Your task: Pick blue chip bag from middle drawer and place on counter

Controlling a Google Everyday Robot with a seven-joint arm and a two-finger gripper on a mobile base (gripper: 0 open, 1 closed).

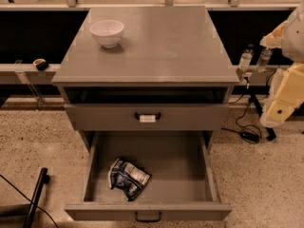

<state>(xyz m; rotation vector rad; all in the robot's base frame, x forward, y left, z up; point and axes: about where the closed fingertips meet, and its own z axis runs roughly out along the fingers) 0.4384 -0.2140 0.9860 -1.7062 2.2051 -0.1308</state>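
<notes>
We observe the cabinet from the front and above; the counter point(161, 46) forms its flat grey top. A white bowl point(107, 33) stands upright on the counter near the rear left corner. Below the counter, the upper drawer point(104, 117) is pulled out slightly; its handle carries a white tag point(147, 118).

The middle drawer point(89, 167) is pulled out fully toward the camera; its plain dark bar handle point(147, 216) sits centred on the front panel. The blue chip bag point(128, 176) lies crumpled on the drawer floor, left of centre and in the front half; it is close to the front wall, apart from the left wall, and touches nothing but the floor of the drawer.

The robot arm point(290, 87) enters at the right edge of the view, beside the cabinet and higher than the counter top; the gripper point(274, 119) is at the arm's lower end, well apart from the bag, the drawer and the counter. The gripper is open; it holds nothing that we can see.

Two clear bottles point(245, 58) stand on a ledge just right of the cabinet; a dark cable point(247, 136) lies on the speckled floor point(266, 184) below them.
</notes>
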